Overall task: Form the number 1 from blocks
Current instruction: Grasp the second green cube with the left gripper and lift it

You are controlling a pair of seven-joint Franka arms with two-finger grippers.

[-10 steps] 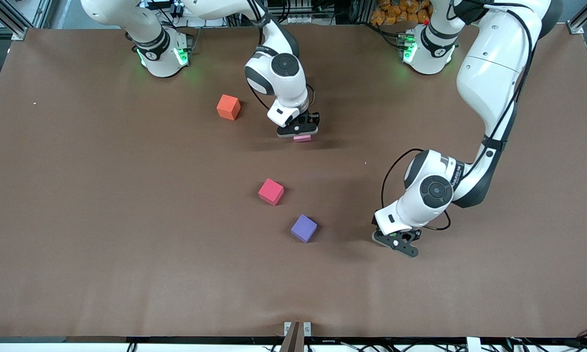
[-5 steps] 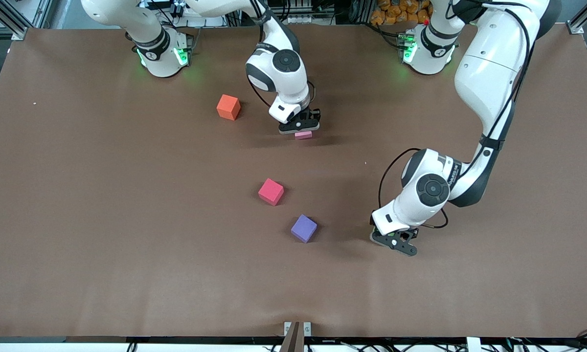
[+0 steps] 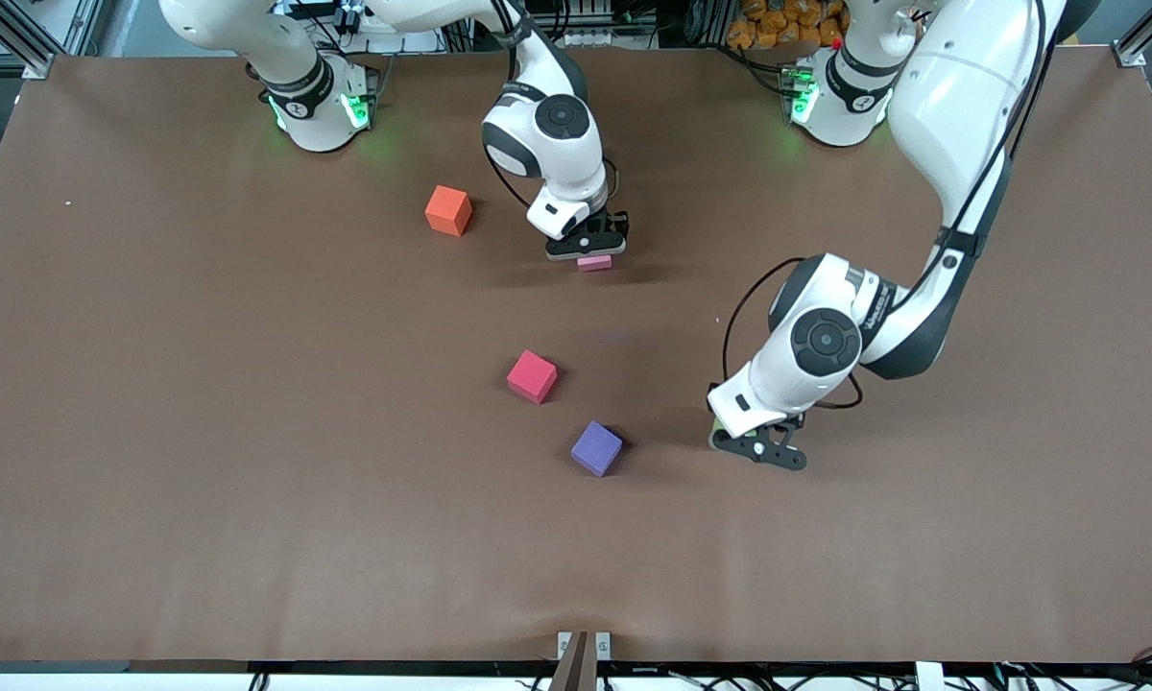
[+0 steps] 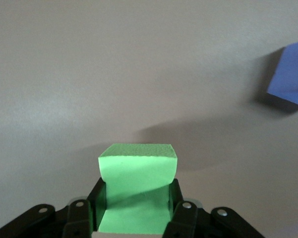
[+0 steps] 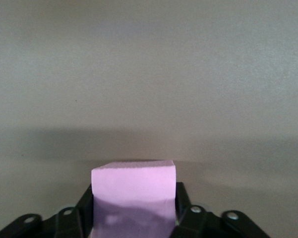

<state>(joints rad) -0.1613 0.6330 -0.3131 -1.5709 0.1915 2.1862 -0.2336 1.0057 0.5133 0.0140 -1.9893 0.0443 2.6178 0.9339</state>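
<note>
On the brown table (image 3: 202, 432), nearest the front camera among the loose cubes, lies the purple cube (image 3: 596, 448); it rests flat, well apart from the others, and shows at the edge of the left wrist view as a blue-violet corner (image 4: 290, 79); beside it, toward the left arm's end of the table, the left gripper (image 3: 756, 449) hangs well above the bare cloth; its jaws are clamped on a green block (image 4: 137, 191), which sits squarely between the two fingers (image 4: 78, 215), pinched enough that its sides bow inward, its front end jutting out past the fingertips; in the front view only a sliver of green (image 3: 716, 423) peeps out under the wrist; a little farther from the camera than the purple cube lies the red cube (image 3: 532, 375), alone on the cloth; farther still, the right gripper (image 3: 588, 251) is down low near the middle of the table; a pink block (image 5: 133, 198) sits between its fingers (image 5: 184, 213), its front end projecting past them; whether the jaws press on it or stand slack I cannot tell; in the front view the pink block (image 3: 594, 262) shows just under the gripper; beside it, toward the right arm's end, the orange cube (image 3: 447, 210) rests on the table, clear of the gripper.
</note>
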